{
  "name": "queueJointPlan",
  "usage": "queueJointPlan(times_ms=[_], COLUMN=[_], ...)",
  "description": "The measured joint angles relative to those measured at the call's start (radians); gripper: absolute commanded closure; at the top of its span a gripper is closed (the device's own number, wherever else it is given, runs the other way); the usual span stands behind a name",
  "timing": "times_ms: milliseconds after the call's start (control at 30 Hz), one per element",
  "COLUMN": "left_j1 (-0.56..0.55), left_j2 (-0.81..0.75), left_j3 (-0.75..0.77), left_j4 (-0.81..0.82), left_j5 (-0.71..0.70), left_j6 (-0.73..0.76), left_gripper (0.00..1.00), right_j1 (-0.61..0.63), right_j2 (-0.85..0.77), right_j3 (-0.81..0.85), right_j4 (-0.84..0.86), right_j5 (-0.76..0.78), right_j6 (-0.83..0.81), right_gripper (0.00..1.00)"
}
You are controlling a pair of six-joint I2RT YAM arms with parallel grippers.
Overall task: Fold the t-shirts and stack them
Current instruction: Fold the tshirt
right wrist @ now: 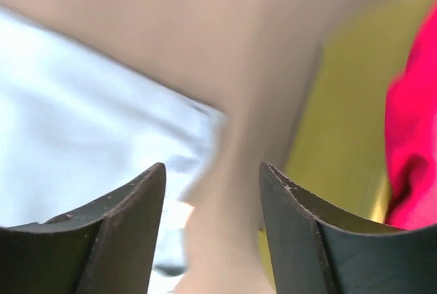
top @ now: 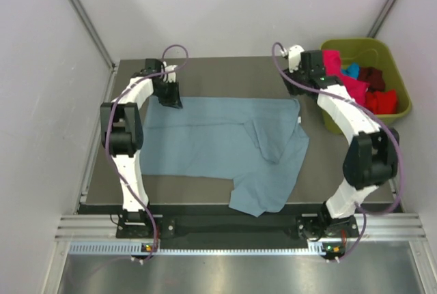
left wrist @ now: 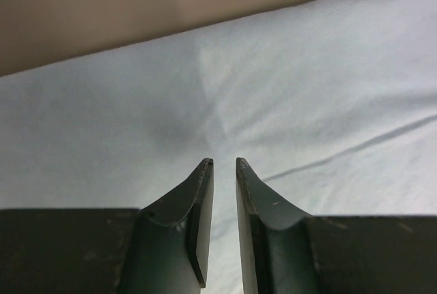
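A large grey-blue t-shirt (top: 218, 144) lies spread on the dark table, its lower right part rumpled and hanging over the near edge. My left gripper (top: 172, 96) hovers over the shirt's far left corner. In the left wrist view (left wrist: 224, 162) its jaws stand a narrow gap apart with nothing between them, over flat cloth (left wrist: 273, 89). My right gripper (top: 298, 82) is open and empty by the shirt's far right corner (right wrist: 82, 123), and its wrist view (right wrist: 212, 168) is blurred. Pink (top: 334, 62), turquoise (top: 351, 70), maroon (top: 372, 76) and red (top: 381, 101) tees lie in the bin.
The olive-green bin (top: 399, 82) stands at the table's far right, close to the right arm, and its wall shows in the right wrist view (right wrist: 341, 116). Pale enclosure walls stand on three sides. A metal rail runs along the near edge (top: 239, 229).
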Motion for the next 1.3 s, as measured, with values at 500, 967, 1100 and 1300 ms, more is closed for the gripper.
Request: queueJointPlan(times_ms=[500,967,1100,1300], left_j1=[0.002,0.002,0.002,0.002], left_j2=[-0.044,-0.044,-0.044,-0.044], left_j3=[-0.033,-0.033,-0.033,-0.040], left_j4=[0.005,0.008,0.008,0.012], left_j5=[0.022,0.029,0.030,0.031], left_j6=[-0.035,-0.046,-0.048,-0.048], left_gripper=[0.75,0.75,0.75,0.75], right_j1=[0.324,0.374,0.406,0.409], right_j2=[-0.061,-0.021,0.024,0.085], right_j3=[-0.197,-0.212,-0.212,-0.173], right_j4=[-0.176,-0.244,-0.246,-0.246], right_j5=[-0.349,-0.414,-0.418,-0.373], right_j6=[-0.014,-0.043,-0.042,-0.042], right_gripper=[0.69,0.67,0.66,0.66])
